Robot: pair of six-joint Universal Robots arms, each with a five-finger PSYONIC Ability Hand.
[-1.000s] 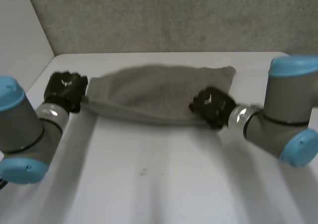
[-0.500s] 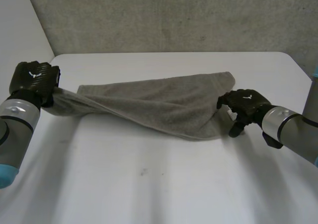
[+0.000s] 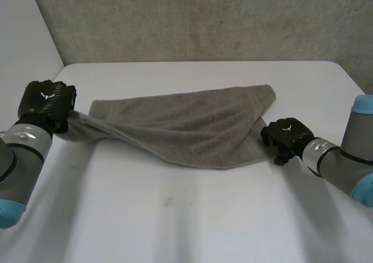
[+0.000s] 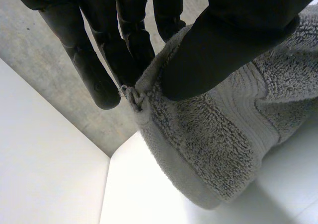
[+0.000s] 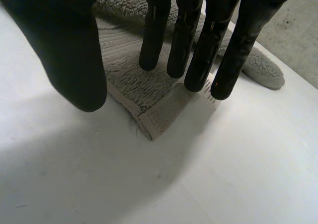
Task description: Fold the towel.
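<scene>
One grey terry towel [image 3: 186,126] lies across mid-frame in the head view, on the white table [image 3: 192,216]. Shape is long and uneven. Far edge runs fairly straight, near edge bows toward the cam in a rounded belly, and the surface is rumpled w/ soft creases.

Towel's left end is drawn up off the table into a narrow tail at the left edge of frame, where the left hand [image 3: 45,104] has it. In the left wrist view I read a firm pinch, w/ thumb and fingers [image 4: 126,35] closed on the towel's corner. Looped pile and a flat woven band by the hem show clearly.

Right hand [image 3: 284,136] sits at the towel's right end, centre-right of frame. In the right wrist view its fingers [image 5: 202,45] are straight, spread wide of the thumb, holding nothing. Towel corner lies flat on the table under the fingertips, w/ a small white label [image 5: 208,99] at the hem. I can't tell whether the fingertips touch the cloth.
</scene>
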